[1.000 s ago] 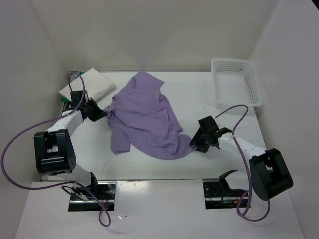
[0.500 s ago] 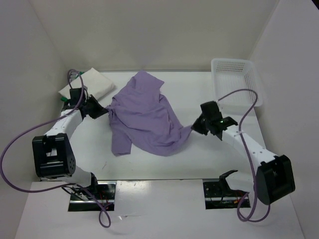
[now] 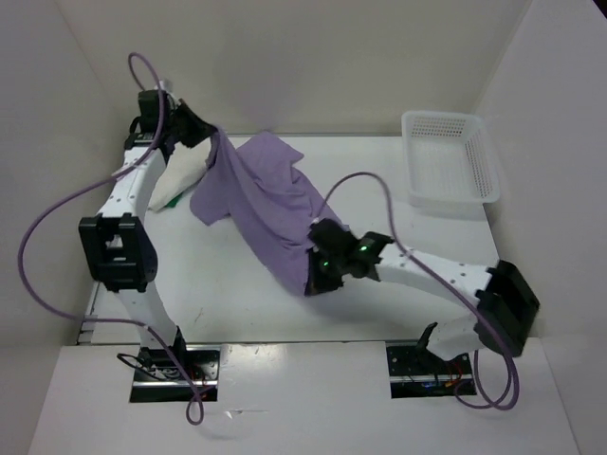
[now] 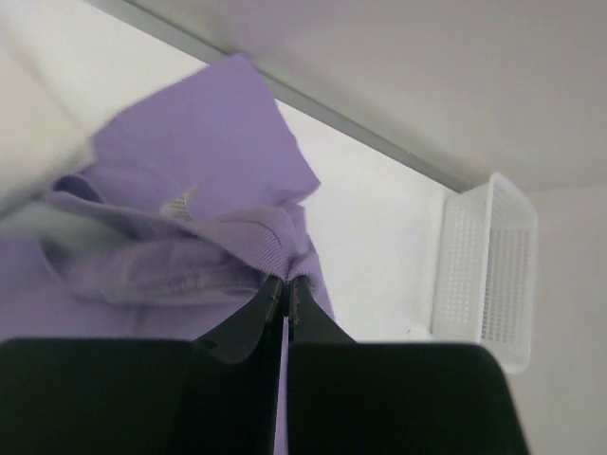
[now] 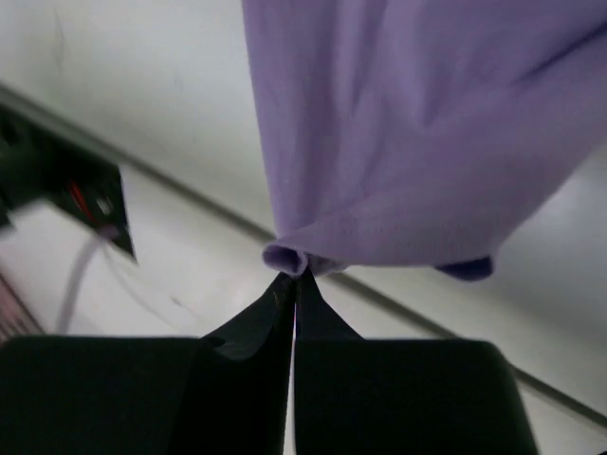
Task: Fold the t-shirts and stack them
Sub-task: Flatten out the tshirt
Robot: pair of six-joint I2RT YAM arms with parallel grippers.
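The lavender t-shirt (image 3: 261, 194) hangs stretched between both arms above the table, running from far left down to the middle. My left gripper (image 3: 211, 136) is raised at the back left, shut on the shirt's ribbed edge (image 4: 285, 248). My right gripper (image 3: 316, 282) is near the table's middle, shut on a lower hem fold (image 5: 296, 258) of the same shirt. A folded white t-shirt (image 3: 180, 175) lies at the back left, partly behind the left arm, with a sliver of green (image 3: 174, 204) showing at its edge.
A white lattice basket (image 3: 450, 156) stands at the back right. White walls close in the table on the back, left and right. The arm bases and cable plates sit along the near edge.
The right gripper closed on the shirt's hem and swung left toward the table's middle. The left gripper lifted up and back with its edge, pulling the shirt off the table.
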